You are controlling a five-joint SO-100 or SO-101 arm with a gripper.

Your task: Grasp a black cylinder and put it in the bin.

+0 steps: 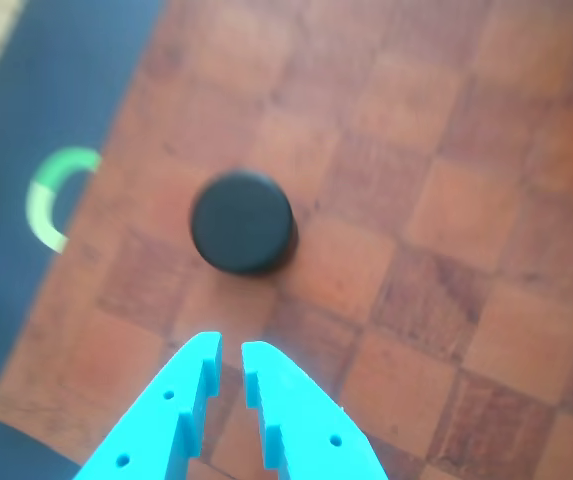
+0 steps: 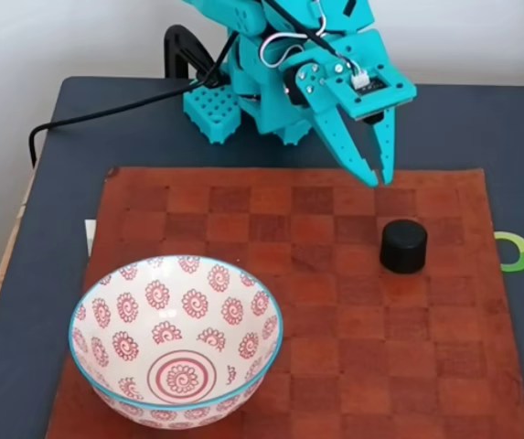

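The black cylinder (image 2: 403, 245) stands upright on the right part of a brown checkered mat (image 2: 289, 274). In the other view the black cylinder (image 1: 243, 222) sits just ahead of my turquoise gripper (image 1: 231, 350), a little apart from the tips. The gripper (image 2: 379, 176) hangs above the mat's far edge, behind and above the cylinder. Its fingers are almost together with only a narrow slit, and nothing is between them. The bin (image 2: 175, 315), a white bowl with a blue rim and red circles inside, rests on the mat's near left corner and holds nothing.
The mat lies on a dark table (image 2: 42, 274). A green ring mark (image 2: 516, 251) sits on the table just right of the mat, and the same green ring mark (image 1: 56, 195) appears at the left in the other view. The arm's base and a black cable (image 2: 106, 114) are at the back.
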